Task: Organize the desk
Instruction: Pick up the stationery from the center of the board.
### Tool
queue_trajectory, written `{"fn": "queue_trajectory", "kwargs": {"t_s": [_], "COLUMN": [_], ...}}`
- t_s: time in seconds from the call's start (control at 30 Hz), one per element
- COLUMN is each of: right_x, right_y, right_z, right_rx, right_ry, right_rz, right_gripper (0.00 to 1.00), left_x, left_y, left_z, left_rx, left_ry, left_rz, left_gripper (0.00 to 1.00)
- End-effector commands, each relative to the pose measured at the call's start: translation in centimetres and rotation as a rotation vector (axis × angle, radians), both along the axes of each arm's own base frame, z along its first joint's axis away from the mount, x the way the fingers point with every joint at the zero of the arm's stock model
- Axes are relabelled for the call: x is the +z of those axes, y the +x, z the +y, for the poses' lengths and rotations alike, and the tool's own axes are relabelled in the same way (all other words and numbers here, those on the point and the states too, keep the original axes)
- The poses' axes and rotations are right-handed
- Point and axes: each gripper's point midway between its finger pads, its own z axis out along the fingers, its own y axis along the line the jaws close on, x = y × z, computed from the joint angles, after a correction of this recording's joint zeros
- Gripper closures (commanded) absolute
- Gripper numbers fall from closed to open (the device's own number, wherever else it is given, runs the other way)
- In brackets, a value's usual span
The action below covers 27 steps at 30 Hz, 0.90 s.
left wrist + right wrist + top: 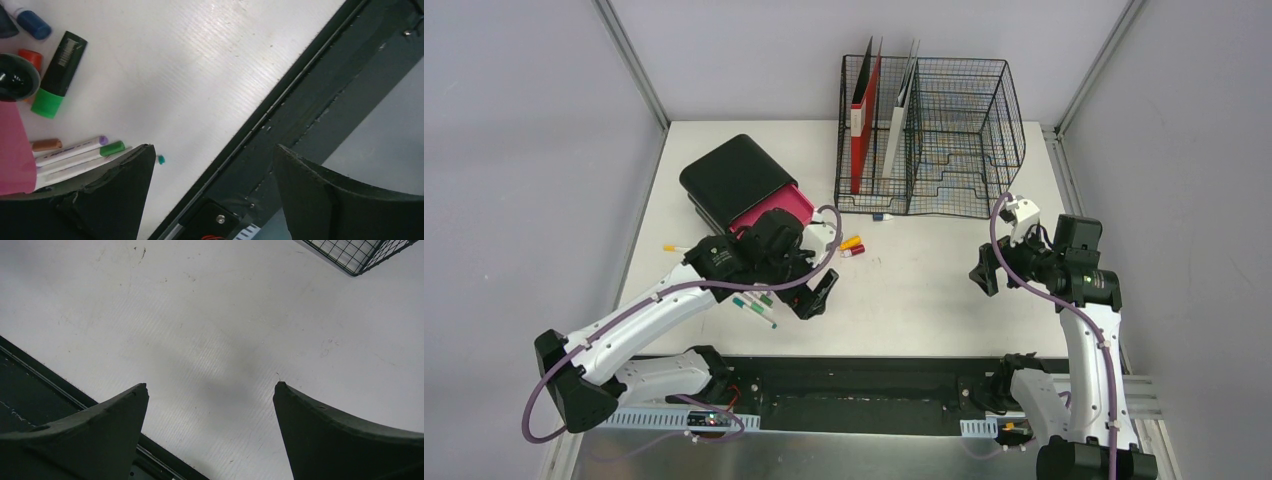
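**Currently: both grippers spread and empty over a pen-strewn desk**

Seen from above, the desk (944, 300) is a white tabletop walled in grey that fills the middle of the view. The left gripper (816, 296) hangs well above its near-left part, jaws spread wide with nothing between them. Loose pens (754, 307) lie just beside it. Behind sits a black drawer box (734, 175), its pink drawer (792, 200) standing open. The right gripper (986, 272) hovers over bare surface on the right, also spread and empty. It is near a black wire rack (944, 130) holding upright folders (862, 120).

The tabletop looks rigid, fixed and smooth, so it is probably a surface to work on, not something to lift. The light, round pens would likely roll, so pinching one across mid-barrel seems safest.
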Motion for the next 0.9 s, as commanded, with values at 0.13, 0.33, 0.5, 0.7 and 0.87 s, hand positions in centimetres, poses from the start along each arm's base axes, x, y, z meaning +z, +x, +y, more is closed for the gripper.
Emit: {"fn": "queue_trajectory", "kwargs": {"t_s": [0.13, 0.33, 0.5, 0.7, 0.87], "right_x": [0.6, 0.6, 0.8, 0.9, 1.0], "right_y": [0.5, 0.4, 0.3, 0.2, 0.1], "right_z": [-0.1, -0.2, -0.1, -0.1, 0.0], "right_rx": [0.010, 0.007, 0.011, 0.016, 0.022], "right_ry": [-0.016, -0.026, -0.024, -0.029, -0.028], "right_rz": [-0.041, -0.050, -0.060, -0.069, -0.076], "right_gripper": [0.01, 0.01, 0.01, 0.01, 0.01], "left_x": [-2.6, -5.6, -8.4, -9.7, -10.9], "left_y": [2.3, 4.0, 6.3, 9.9, 12.1], "left_z": [-1.3, -2.5, -2.2, -1.2, -0.4], "left_rx": [-0.158, -0.285, -0.337, -0.329, -0.315], "left_ry": [0.039, 0.178, 0.323, 0.505, 0.597], "left_rz": [-0.200, -0.226, -0.262, -0.340, -0.350], "left_gripper": [0.17, 0.18, 0.16, 0.19, 0.25]}}
